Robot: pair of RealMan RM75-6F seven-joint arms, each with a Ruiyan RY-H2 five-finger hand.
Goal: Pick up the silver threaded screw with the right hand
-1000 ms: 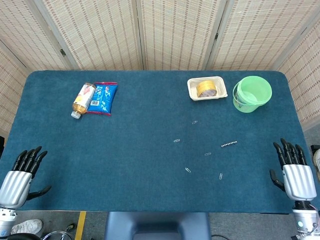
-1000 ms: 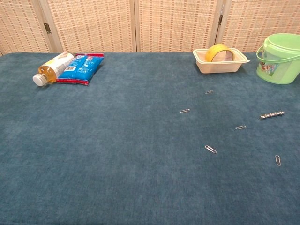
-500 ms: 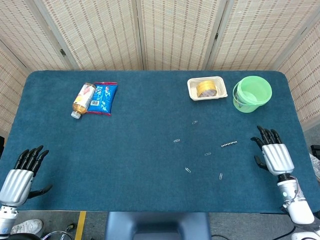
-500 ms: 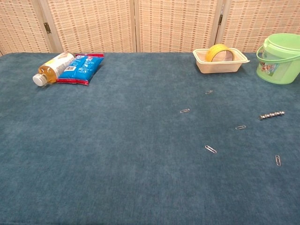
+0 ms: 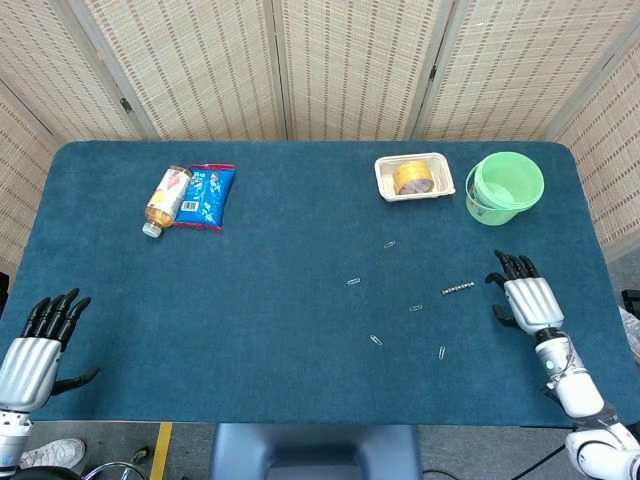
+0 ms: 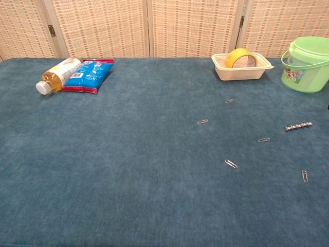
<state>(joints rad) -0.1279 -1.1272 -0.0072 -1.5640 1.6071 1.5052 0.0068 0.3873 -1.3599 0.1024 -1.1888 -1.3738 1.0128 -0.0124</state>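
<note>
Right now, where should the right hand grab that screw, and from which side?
Pinch the screw across its middle, coming down from above. It lies flat on the table, so only its top and long sides are free. The right hand is open, just to its right.

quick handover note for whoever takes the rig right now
Right hand: open, holding nothing, over the table just right of the silver threaded screw, not touching it.
Left hand: open, idle at the near left edge of the table.
Screw lies flat on the cloth among scattered paper clips.
Done: nothing grasped yet.
Left: close the gap to the screw, pinch it, lift.
</note>
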